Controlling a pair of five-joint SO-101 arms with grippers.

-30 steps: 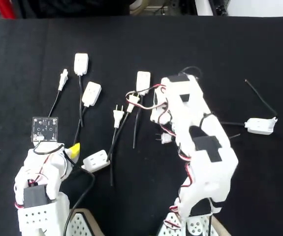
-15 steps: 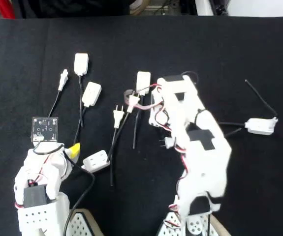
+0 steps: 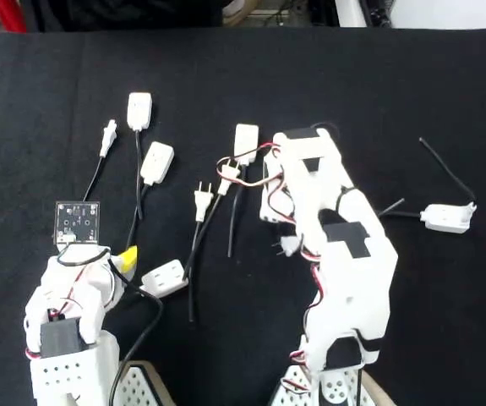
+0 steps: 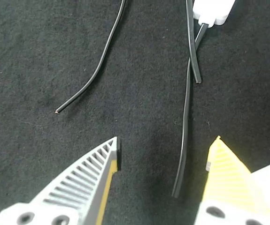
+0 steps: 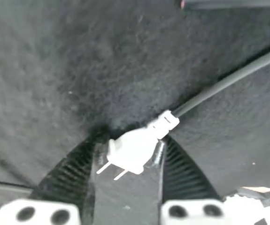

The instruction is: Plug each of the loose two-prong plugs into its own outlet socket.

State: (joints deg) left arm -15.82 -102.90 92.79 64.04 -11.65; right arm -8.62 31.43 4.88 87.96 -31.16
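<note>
Near the middle of the table (image 3: 412, 93), the right gripper (image 5: 130, 141), clamped shut on a white plug (image 5: 131, 157), has shifted slightly toward the near edge with it, so the plug is secured but not yet in a socket.

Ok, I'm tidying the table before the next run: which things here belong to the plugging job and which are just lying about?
Job:
two-prong plug held in the right end effector
three loose plugs
five outlet sockets

Lying about:
red object at the table's far edge
black table cover
</note>
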